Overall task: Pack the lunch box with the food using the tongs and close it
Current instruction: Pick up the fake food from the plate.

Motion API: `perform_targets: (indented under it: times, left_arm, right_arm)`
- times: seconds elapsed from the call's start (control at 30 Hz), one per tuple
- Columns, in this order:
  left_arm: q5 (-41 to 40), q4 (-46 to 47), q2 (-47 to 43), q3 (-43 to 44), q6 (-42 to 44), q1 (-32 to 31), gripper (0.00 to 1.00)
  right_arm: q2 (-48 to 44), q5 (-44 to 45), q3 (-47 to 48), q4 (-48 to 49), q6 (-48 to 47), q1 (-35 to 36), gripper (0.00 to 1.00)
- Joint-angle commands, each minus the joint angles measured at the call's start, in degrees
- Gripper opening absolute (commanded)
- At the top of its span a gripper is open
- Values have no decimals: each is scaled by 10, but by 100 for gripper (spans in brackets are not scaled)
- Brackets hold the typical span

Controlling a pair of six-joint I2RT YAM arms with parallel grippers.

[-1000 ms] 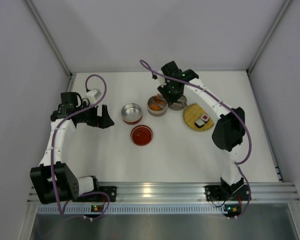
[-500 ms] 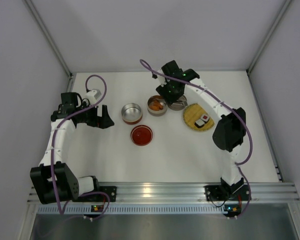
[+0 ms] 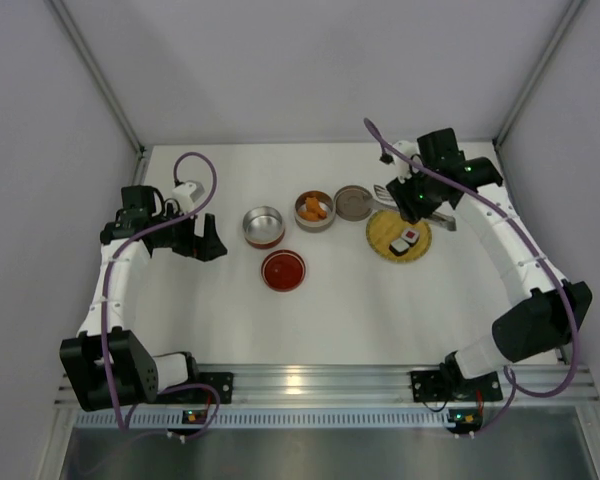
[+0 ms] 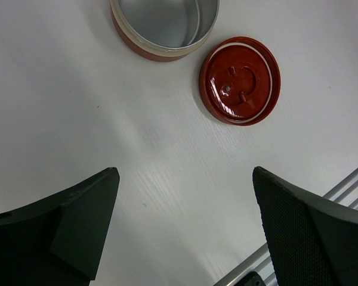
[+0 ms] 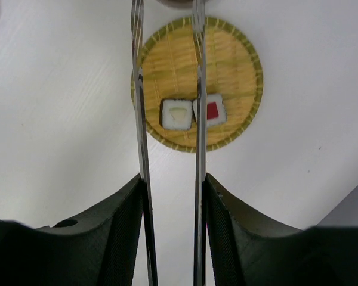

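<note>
Left end effector [image 4: 185,176], fingers spread wide and holding nothing, hangs over the tabletop [image 4: 77,119] near an empty tin [image 4: 165,27] and its red lid [image 4: 240,80]. Further right, a second tin [image 3: 298,212] holds orange chunks [image 3: 314,209]. Right end effector [image 5: 171,190] pinches slim metal tongs [image 5: 139,107], whose arms stand apart above a woven plate [image 5: 227,53] carrying two sushi rolls [image 5: 176,114]. These rolls look light, soft and crumbly, so a gentle squeeze across the dark-wrapped sides seems safest.
</note>
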Motion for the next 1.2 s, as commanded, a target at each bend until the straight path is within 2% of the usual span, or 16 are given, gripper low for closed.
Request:
perform_targets:
  times: [0.0, 0.27, 0.67, 1.17]
  left_arm:
    - [18, -13, -11, 26, 22, 4, 98]
    - [34, -18, -5, 25, 19, 4, 98]
    - [24, -24, -10, 18, 29, 4, 98]
    - [28, -21, 1, 29, 22, 4, 98]
  right_arm:
    - [-34, -32, -61, -41, -56, -34, 42]
    - [-74, -32, -120, -46, -108, -124, 42]
    - [-73, -45, -109, -95, -239, -204, 41]
    - [-47, -16, -135, -57, -256, -208, 46]
